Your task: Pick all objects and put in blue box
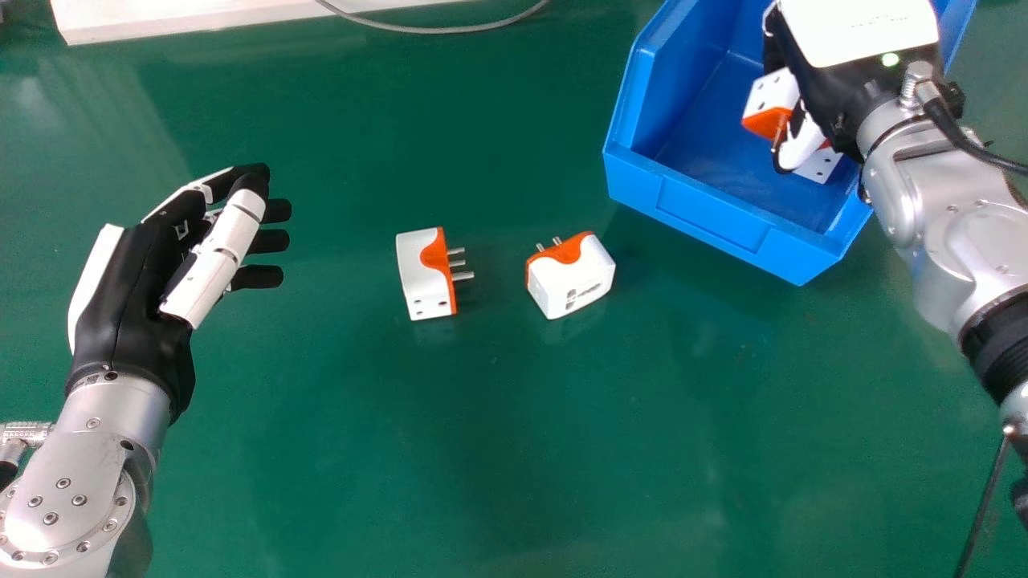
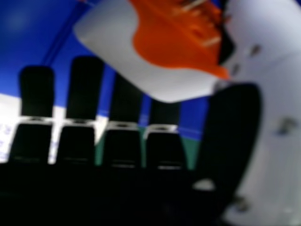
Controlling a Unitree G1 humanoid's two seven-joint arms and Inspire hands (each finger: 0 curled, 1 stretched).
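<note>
1. My right hand [image 1: 839, 88] is over the blue box [image 1: 711, 217]; the head view cuts off the box's far end, and the hand's back hides most of its fingers.
2. In the right hand view those fingers [image 2: 84, 94] are straight with gaps between them, though two tips are lost behind a plug [image 2: 108, 52] that overlaps the thumb. I can't tell whether they grip it.
3. The head view gives me two plugs at the box, an upper plug [image 1: 773, 90] and a lower plug [image 1: 821, 164], both partly covered by the hand; I can't tell if either rests on the floor.
4. Two more lie apart on the table [image 1: 514, 449]: the left plug [image 1: 418, 277], prongs toward the box side, and the right plug [image 1: 572, 277], prongs away from me.
5. My left hand [image 1: 132, 289] is left of them, fingers loosely bent.
</note>
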